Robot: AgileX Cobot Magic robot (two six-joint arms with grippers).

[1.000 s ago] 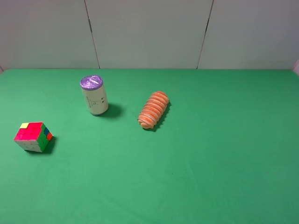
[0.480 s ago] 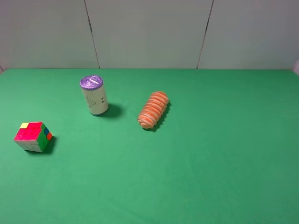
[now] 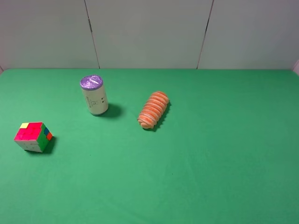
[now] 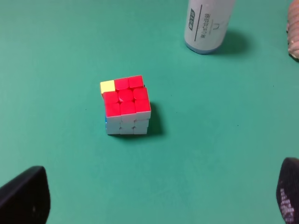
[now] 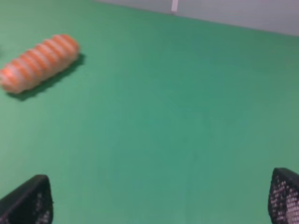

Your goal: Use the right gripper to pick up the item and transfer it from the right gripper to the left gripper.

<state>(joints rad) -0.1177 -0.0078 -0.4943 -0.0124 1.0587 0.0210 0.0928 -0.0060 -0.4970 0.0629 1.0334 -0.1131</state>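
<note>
The item, a small puzzle cube (image 3: 32, 136) with a mostly red top and one yellow square, rests on the green table at the far left. The left wrist view shows this cube (image 4: 126, 104) ahead of the left gripper (image 4: 159, 198), whose black fingertips (image 4: 25, 196) stand wide apart with nothing between them. In the right wrist view the right gripper (image 5: 161, 198) is open too, its fingertips (image 5: 28, 200) far apart over bare green cloth, and the cube is out of that view. Neither arm appears in the exterior high view.
A white can with a purple lid (image 3: 94, 95) stands upright behind the cube. A ribbed orange roll (image 3: 153, 109) lies near the table's middle, also seen in the right wrist view (image 5: 38, 62). A grey wall (image 3: 149, 32) backs the green table (image 3: 210, 154).
</note>
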